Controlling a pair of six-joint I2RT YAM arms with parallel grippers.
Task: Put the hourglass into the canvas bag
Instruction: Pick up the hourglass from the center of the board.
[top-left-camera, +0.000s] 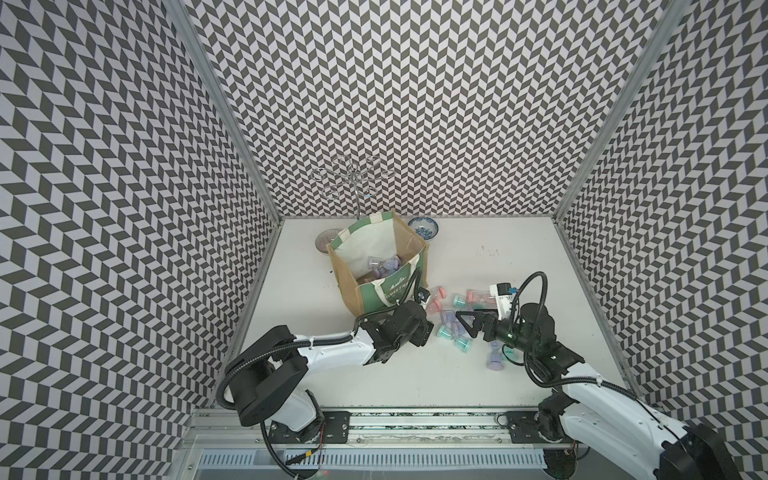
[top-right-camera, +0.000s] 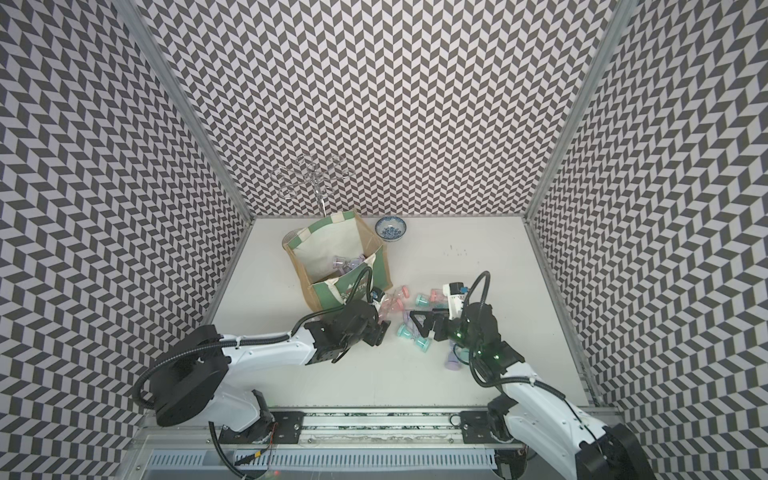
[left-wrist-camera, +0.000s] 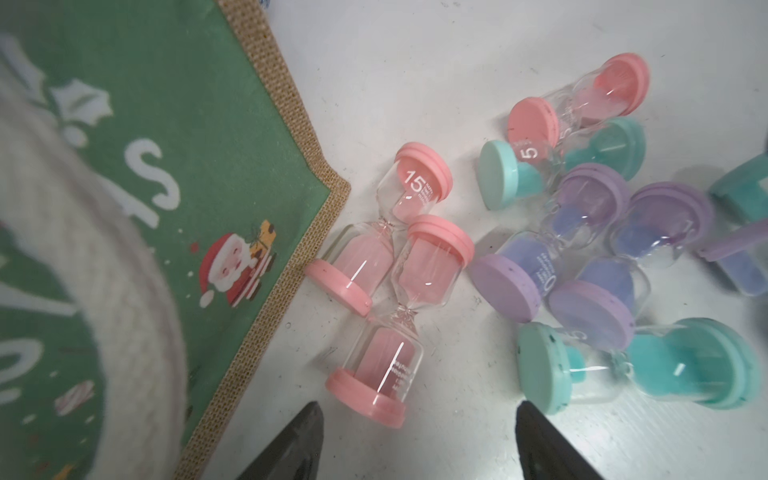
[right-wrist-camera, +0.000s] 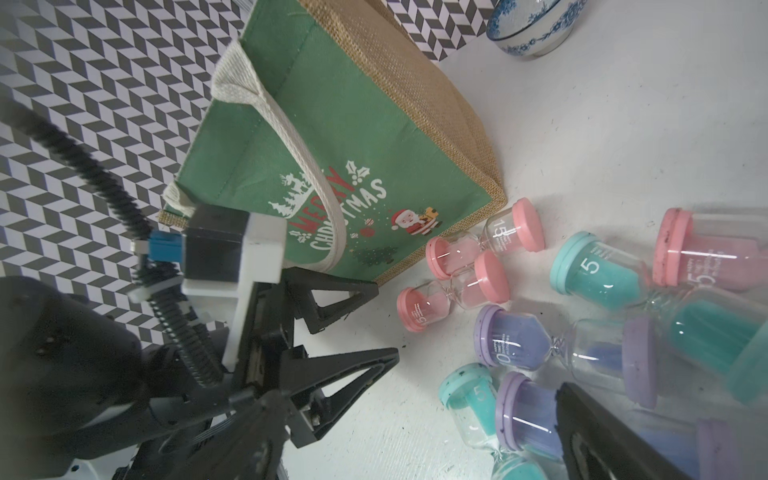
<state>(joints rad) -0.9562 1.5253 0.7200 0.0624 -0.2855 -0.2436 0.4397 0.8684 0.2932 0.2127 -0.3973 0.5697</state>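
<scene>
The canvas bag (top-left-camera: 365, 299) stands open at the back left of the table, with several hourglasses inside (top-left-camera: 384, 266). More pink, purple and teal hourglasses lie scattered to its right in both top views. My left gripper (left-wrist-camera: 417, 422) is open just short of a lying pink hourglass (left-wrist-camera: 399, 316), with only bare table between its fingers. A second pink one (left-wrist-camera: 384, 224) lies against the bag's corner. My right gripper (right-wrist-camera: 411, 415) hangs open over the cluster. A teal hourglass (right-wrist-camera: 469, 399) and a purple one (right-wrist-camera: 525, 411) lie beside one of its fingers, ungripped.
A blue-and-white bowl (top-left-camera: 424, 227) sits behind the bag on the right, and another bowl (top-left-camera: 325, 240) is half hidden behind it on the left. A wire stand (top-left-camera: 353, 178) rises at the back wall. A purple hourglass (top-left-camera: 494, 357) lies by the right arm.
</scene>
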